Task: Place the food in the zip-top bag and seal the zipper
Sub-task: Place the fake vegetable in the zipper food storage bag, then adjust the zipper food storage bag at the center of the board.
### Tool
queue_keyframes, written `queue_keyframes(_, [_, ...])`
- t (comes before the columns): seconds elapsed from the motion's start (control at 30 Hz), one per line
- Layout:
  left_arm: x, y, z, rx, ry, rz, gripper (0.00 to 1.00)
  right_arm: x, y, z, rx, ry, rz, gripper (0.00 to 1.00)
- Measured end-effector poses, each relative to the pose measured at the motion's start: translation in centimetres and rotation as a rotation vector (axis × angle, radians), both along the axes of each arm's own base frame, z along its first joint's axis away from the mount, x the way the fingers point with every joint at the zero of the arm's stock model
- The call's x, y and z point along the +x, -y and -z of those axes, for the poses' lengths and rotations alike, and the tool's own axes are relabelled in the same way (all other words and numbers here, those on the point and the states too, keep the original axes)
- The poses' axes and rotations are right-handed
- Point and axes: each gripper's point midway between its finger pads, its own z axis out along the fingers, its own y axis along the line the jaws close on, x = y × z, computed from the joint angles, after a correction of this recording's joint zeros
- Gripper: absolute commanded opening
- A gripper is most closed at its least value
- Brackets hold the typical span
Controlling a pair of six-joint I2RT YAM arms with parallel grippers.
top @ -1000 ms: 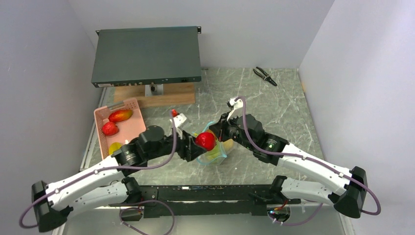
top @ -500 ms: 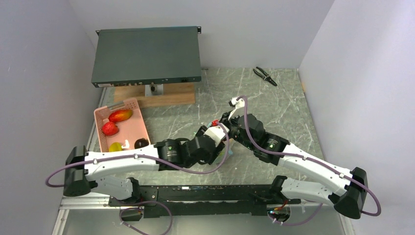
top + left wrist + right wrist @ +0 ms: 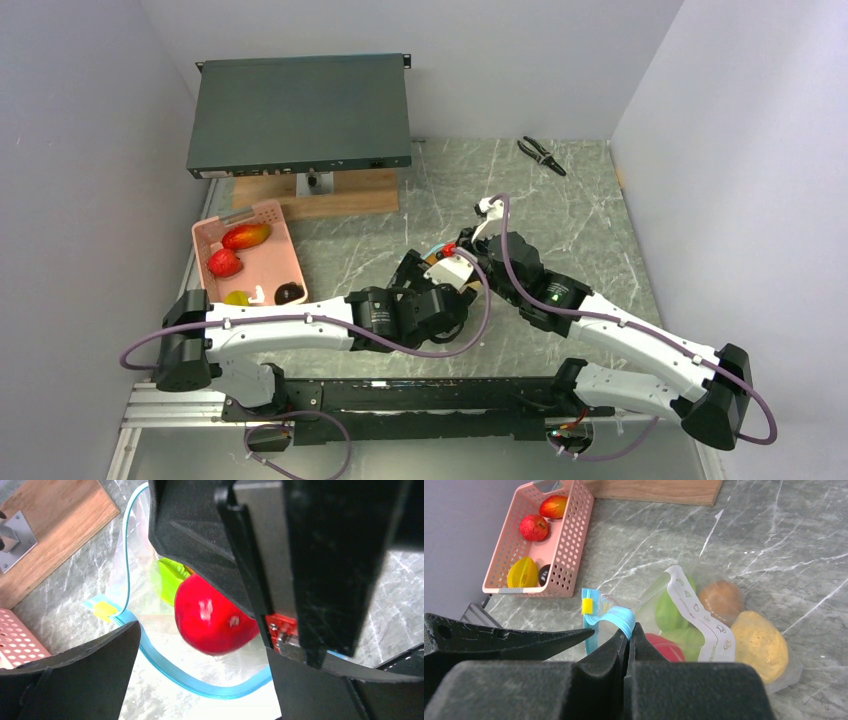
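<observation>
Standing by the near edge, you see both arms meeting over the middle of the desk, where the zip-top bag (image 3: 684, 595) lies. The right gripper (image 3: 629, 630) has its jaws clenched on the teal zipper (image 3: 616, 616), with that edge raised and the mouth gaping. The left gripper (image 3: 165, 600) hangs over the mouth with its jaws spread wide, grasping nothing. The red fruit (image 3: 212, 622) sits just under one finger, framed by the zipper; whether they touch I cannot tell. Also in the bag are a green piece (image 3: 669, 612), a brownish-orange piece (image 3: 721, 597) and a yellow piece (image 3: 756, 642). By the left edge the pink basket (image 3: 569, 545) holds a bumpy red fruit (image 3: 534, 527), a red-and-yellow fruit (image 3: 554, 506), a yellow fruit (image 3: 522, 572) and a dark purple fruit (image 3: 544, 574). Pliers (image 3: 541, 155) lie near the far right corner.
</observation>
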Motion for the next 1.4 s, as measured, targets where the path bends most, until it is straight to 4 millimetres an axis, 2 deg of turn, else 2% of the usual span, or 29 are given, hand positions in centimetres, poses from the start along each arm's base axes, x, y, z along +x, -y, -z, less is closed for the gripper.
queue_keyframes(0.2, [-0.1, -0.3, 0.0, -0.047, 0.003, -0.001, 1.00, -0.4, -0.3, 0.1, -0.002, -0.002, -0.021, 0.00])
queue_keyframes(0.37, [-0.6, -1.7, 0.0, -0.106, -0.017, 0.051, 0.98, -1.1, -0.9, 0.1, 0.001, -0.004, -0.060, 0.00])
queue_keyframes(0.53, [-1.8, -2.9, -1.2, -0.201, -0.035, 0.116, 0.94, -1.2, -1.0, 0.1, 0.003, -0.006, -0.068, 0.00])
queue_keyframes(0.6, [-2.3, -3.2, -1.7, -0.238, -0.045, 0.133, 0.89, -1.3, -1.0, 0.0, 0.004, -0.006, -0.069, 0.00])
queue_keyframes(0.77, [-3.7, -4.4, -2.4, -0.347, -0.095, 0.154, 0.63, -1.3, -1.0, 0.1, 0.003, -0.006, -0.070, 0.00])
queue_keyframes(0.83, [-4.2, -5.2, -2.4, -0.408, -0.122, 0.139, 0.61, -1.3, -1.0, 0.0, 0.004, -0.006, -0.070, 0.00])
queue_keyframes(1.0, [-4.4, -7.0, -0.9, -0.570, -0.235, 0.023, 0.62, -1.3, -1.0, 0.1, 0.004, -0.007, -0.070, 0.00])
queue_keyframes(1.23, [-4.9, -7.5, 3.0, -0.661, -0.384, -0.072, 0.52, -1.3, -1.1, 0.0, 0.005, -0.007, -0.074, 0.00])
queue_keyframes(1.4, [-4.2, -7.4, 3.1, -0.735, -0.429, -0.126, 0.48, -1.4, -1.2, 0.1, 0.006, -0.009, -0.080, 0.00])
